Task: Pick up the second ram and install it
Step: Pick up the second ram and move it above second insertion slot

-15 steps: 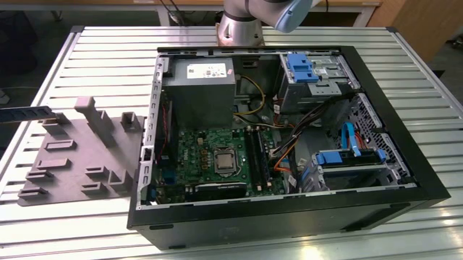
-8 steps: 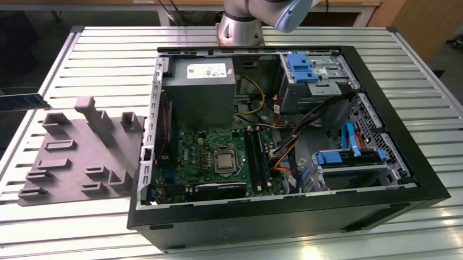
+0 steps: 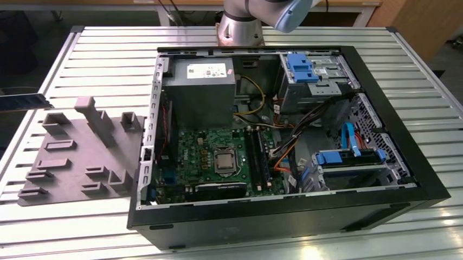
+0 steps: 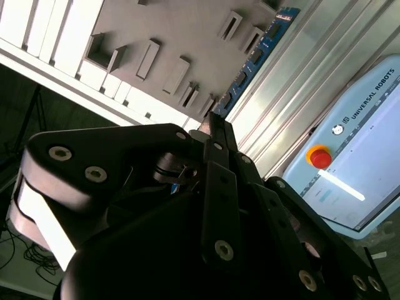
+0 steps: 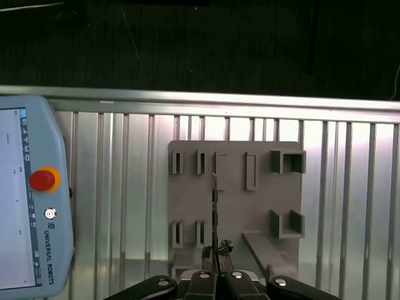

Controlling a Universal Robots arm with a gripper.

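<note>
The second ram (image 3: 25,101) is a thin dark bluish stick at the exterior view's far left, raised above the table beside the gray fixture (image 3: 72,157). In the second wrist view the ram (image 4: 256,59) sticks out from my gripper (image 4: 212,119), whose black fingers are shut on its end. The first wrist view shows the ram (image 5: 214,206) edge-on, held in my gripper (image 5: 216,255) over the fixture (image 5: 262,206). The open computer case (image 3: 405,179) lies toward the exterior view's right, with the motherboard's black memory slots (image 3: 257,157) in its middle.
A gray teach pendant (image 5: 31,200) with a red button lies on the slatted metal table (image 3: 108,59) beside the fixture. The fixture's tall upright post stands to the side of the ram. Inside the case are a power supply (image 3: 199,89), blue drive bays (image 3: 300,67) and loose cables.
</note>
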